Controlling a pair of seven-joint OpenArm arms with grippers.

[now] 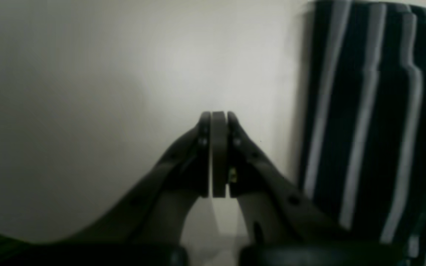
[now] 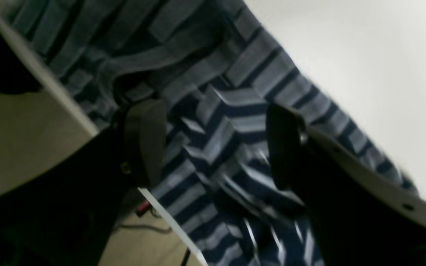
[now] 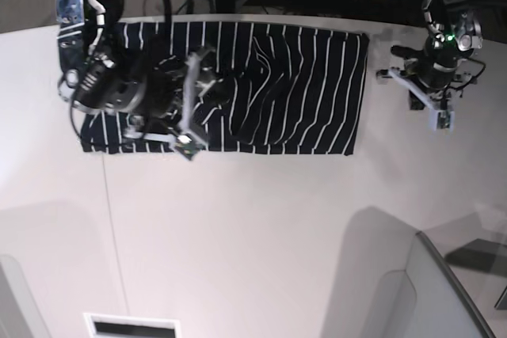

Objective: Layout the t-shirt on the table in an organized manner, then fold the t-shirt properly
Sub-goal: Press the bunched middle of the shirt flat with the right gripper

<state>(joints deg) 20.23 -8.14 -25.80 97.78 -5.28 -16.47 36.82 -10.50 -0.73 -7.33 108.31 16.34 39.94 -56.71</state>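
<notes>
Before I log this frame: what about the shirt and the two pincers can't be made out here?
- Base view: the right pincer and its arm cover the t-shirt at its sleeve end.
- Right wrist view: motion blur; whether the open fingers touch cloth is unclear.
- Left wrist view: the frame edge cuts the shirt; the shut left pincer holds nothing visible.

Soft striped cloth t-shirt [image 3: 301, 85] w/ smooth matt white table [image 3: 253, 227].
</notes>
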